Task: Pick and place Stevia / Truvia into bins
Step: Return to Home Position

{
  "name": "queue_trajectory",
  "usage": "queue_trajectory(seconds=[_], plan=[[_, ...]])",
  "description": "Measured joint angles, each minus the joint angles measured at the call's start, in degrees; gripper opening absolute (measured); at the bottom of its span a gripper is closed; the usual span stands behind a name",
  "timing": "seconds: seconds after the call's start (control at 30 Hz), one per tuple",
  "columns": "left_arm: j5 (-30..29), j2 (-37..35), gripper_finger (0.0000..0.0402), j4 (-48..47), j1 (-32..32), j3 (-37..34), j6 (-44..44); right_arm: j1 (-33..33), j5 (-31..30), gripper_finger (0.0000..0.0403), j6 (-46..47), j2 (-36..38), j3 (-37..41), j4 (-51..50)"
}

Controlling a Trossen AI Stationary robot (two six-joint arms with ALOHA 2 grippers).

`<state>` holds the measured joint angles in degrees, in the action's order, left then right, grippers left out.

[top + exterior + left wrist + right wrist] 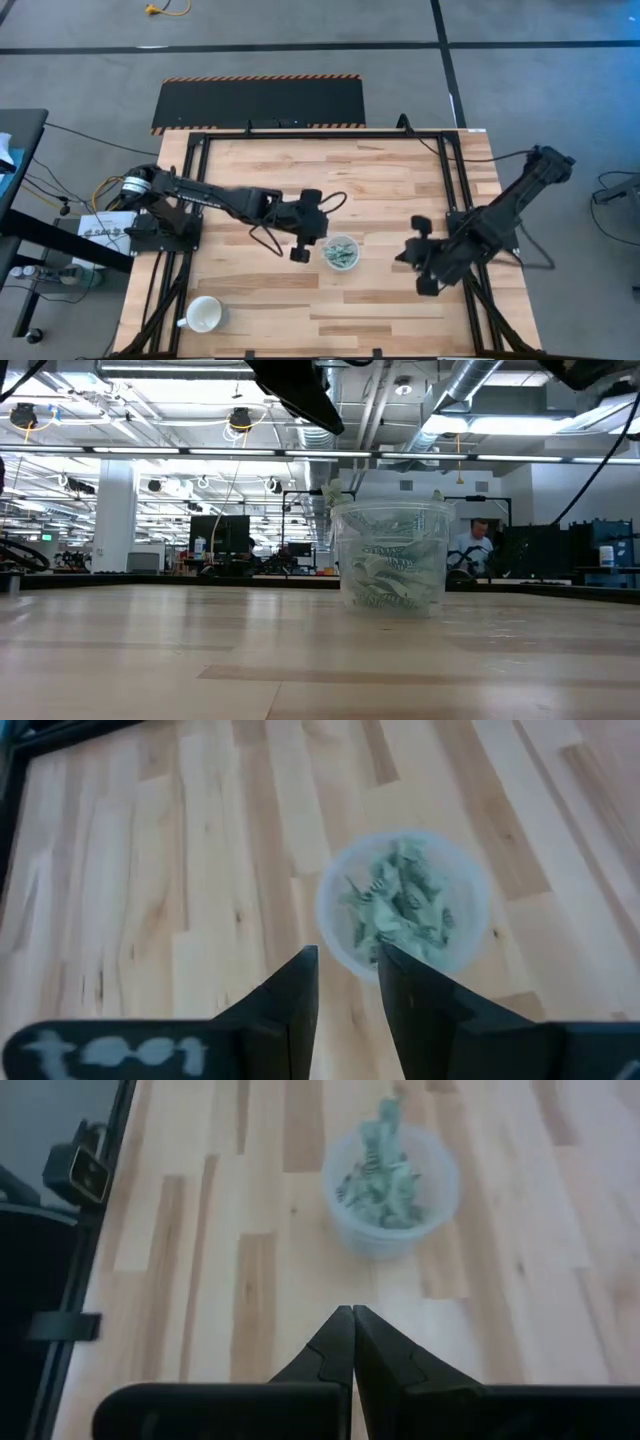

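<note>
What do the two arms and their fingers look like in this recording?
The left arm and right arm are black, jointed segments. The left has a silvery collar near its base and a black cable looping by its wrist. The left gripper and right gripper have dark, tapering fingers; the bar behind the left one's carries pale, blurred lettering.
</note>
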<state>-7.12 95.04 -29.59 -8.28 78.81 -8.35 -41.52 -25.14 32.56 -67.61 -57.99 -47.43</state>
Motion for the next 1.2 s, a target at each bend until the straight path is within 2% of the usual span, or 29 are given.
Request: queue_trajectory(seconds=[0.17,0.3,0.43,0.57,0.77,0.97,1.2], plan=[[2.85,0.0,0.0099,0.44,2.63,0.0,-0.31,0.01,-3.42,0.0,2.63,10.78,8.94,2.85],[3.46,-0.43,0.0099,0.81,3.75,0.0,-0.37,0.05,-3.68,0.0,4.48,18.99,18.31,12.01],[3.82,-1.41,0.0099,3.22,4.7,-0.01,-0.99,0.07,-3.46,0.0,2.58,23.88,24.39,20.42],[6.46,-2.86,0.0099,6.81,6.02,0.02,-1.03,0.07,-3.64,0.0,-0.37,26.03,25.72,22.37],[10.76,-3.64,0.0099,7.45,7.86,0.02,-1.01,0.09,-5.31,0.0,-4.06,27.45,25.74,23.17],[11.18,-6.6,0.0099,5.38,8.15,0.01,-0.99,0.16,-7.69,0.0,-5.51,29.51,25.74,23.17],[10.92,-12.72,0.0099,2.91,10.74,0.0,-0.72,0.61,-13.71,0.0,-10.03,33.72,25.74,23.51]])
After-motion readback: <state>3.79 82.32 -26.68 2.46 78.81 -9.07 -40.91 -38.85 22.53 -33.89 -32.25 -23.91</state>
